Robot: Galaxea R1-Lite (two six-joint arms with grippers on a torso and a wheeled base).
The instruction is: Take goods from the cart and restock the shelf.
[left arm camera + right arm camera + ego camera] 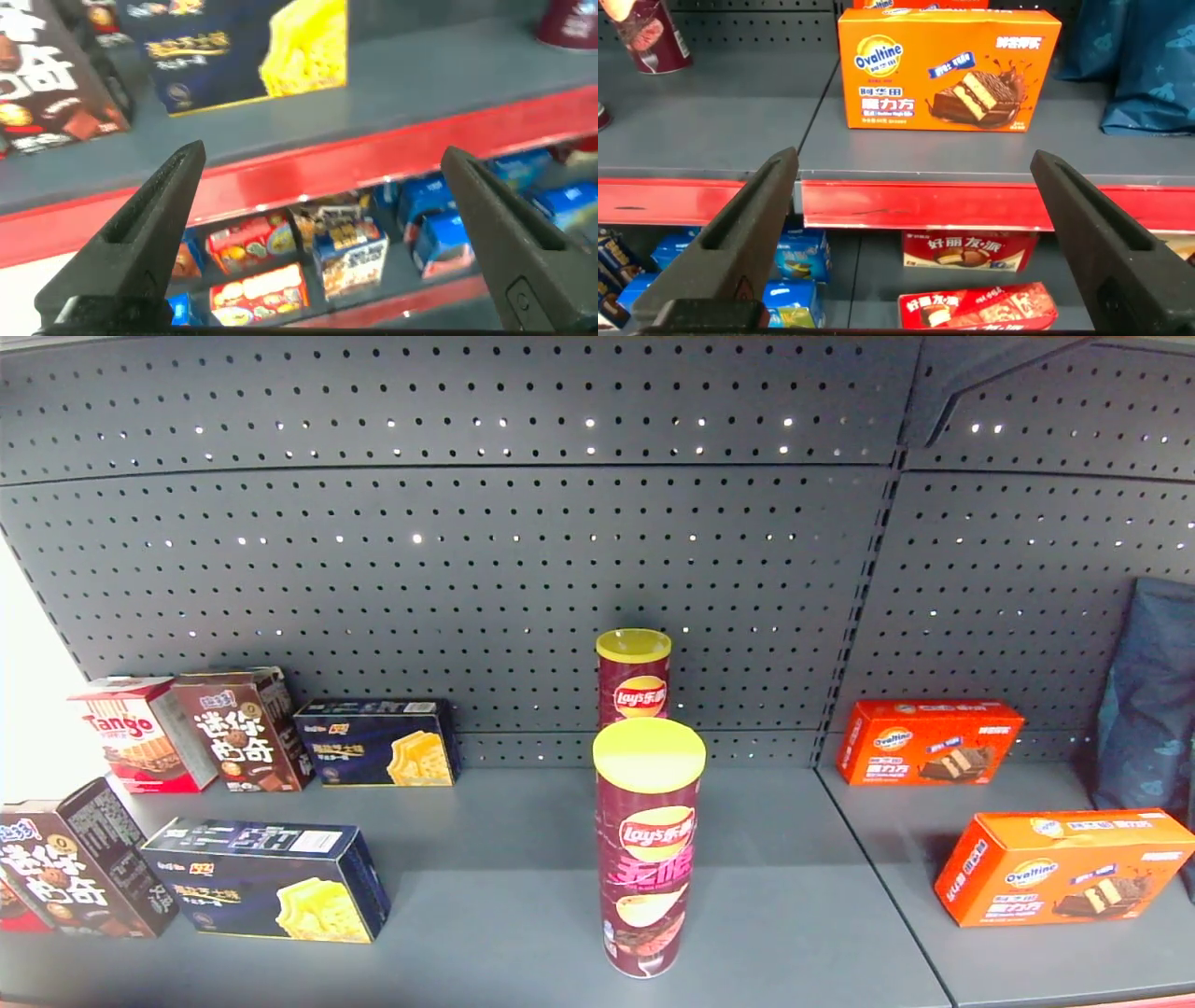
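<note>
1. While the left gripper and the right gripper hang just in front of the shelf's red edge, both sets of fingers are spread wide and hold nothing. Judge the step in hand as fetching the next item from the cart.
2. Below that edge, small packets sit on a lower tier. Leave them alone.
3. On the shelf, the front row holds a navy box at the left, an upright chip can at centre and an orange box at the right, well apart from one another.
4. Farther back, a second chip can stands directly behind the first, and a second orange box lies near the back panel.
5. Carry each new item in over the red edge, not into it.
6. Set it in a bare gap beside matching goods, label forward.
7. Release only once its base rests flat.
8. Keep the arm clear of the front can, which looks tall, narrow and likely to topple if brushed.
</note>
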